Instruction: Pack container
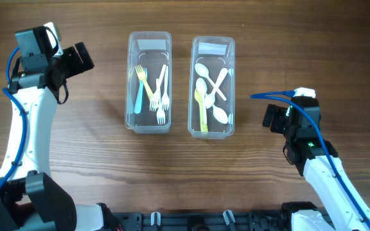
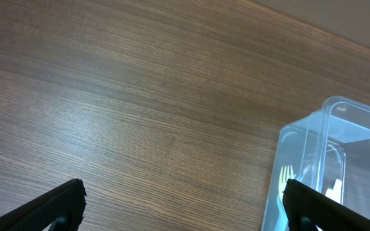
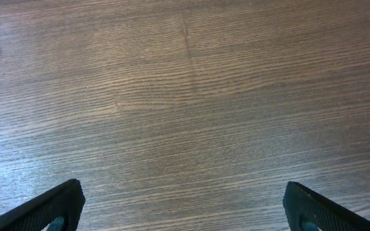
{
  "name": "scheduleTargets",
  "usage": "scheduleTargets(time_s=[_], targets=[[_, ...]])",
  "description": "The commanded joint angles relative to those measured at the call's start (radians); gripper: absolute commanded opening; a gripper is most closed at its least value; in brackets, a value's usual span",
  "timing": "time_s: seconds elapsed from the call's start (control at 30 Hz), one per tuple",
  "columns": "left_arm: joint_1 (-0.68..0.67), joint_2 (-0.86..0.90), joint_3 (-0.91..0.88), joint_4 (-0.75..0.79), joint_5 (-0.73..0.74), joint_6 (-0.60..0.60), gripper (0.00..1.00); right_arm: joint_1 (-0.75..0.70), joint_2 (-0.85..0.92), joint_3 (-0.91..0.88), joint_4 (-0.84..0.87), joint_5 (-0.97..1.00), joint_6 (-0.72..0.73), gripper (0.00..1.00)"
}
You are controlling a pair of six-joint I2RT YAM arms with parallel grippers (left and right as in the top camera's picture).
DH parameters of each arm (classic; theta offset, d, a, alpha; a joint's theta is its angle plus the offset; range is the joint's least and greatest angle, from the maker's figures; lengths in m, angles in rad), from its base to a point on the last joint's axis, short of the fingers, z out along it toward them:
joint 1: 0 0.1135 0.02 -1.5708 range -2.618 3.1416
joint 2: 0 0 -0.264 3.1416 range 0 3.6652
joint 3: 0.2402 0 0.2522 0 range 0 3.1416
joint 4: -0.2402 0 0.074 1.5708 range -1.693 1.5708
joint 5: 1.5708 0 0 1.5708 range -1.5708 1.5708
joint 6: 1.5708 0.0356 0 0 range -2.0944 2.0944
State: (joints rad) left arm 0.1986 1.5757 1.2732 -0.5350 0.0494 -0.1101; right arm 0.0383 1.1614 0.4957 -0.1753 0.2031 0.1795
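Observation:
Two clear plastic containers stand side by side on the wooden table. The left container (image 1: pixel 149 126) holds several plastic forks (image 1: pixel 154 90), white, yellow and blue. The right container (image 1: pixel 212 131) holds several plastic spoons (image 1: pixel 209 90), white and yellow-green. My left gripper (image 1: pixel 77 59) is open and empty, left of the fork container, whose corner shows in the left wrist view (image 2: pixel 313 138). My right gripper (image 1: pixel 273 118) is open and empty, right of the spoon container. Its fingers (image 3: pixel 185 208) frame bare wood.
Only wooden tabletop (image 1: pixel 95 160) lies around the containers. A dark rail (image 1: pixel 204 221) runs along the front edge between the arm bases.

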Motion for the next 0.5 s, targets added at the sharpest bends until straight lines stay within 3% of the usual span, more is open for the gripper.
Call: scheduleTargets(time_s=[0.0,0.3,0.47], targets=[[0.005,-0.023,0.004,-0.001,-0.006,-0.010,1.00,0.002,0.001,0.002,0.003,0.006,0.014,1.00],[0.005,-0.023,0.004,-0.001,-0.006,-0.010,1.00,0.002,-0.020,0.002,0.002,0.006,0.013,1.00],[0.005,-0.023,0.004,-0.001,-0.006,-0.010,1.00,0.003,-0.380,0.002,-0.002,0.006,0.013,1.00]])
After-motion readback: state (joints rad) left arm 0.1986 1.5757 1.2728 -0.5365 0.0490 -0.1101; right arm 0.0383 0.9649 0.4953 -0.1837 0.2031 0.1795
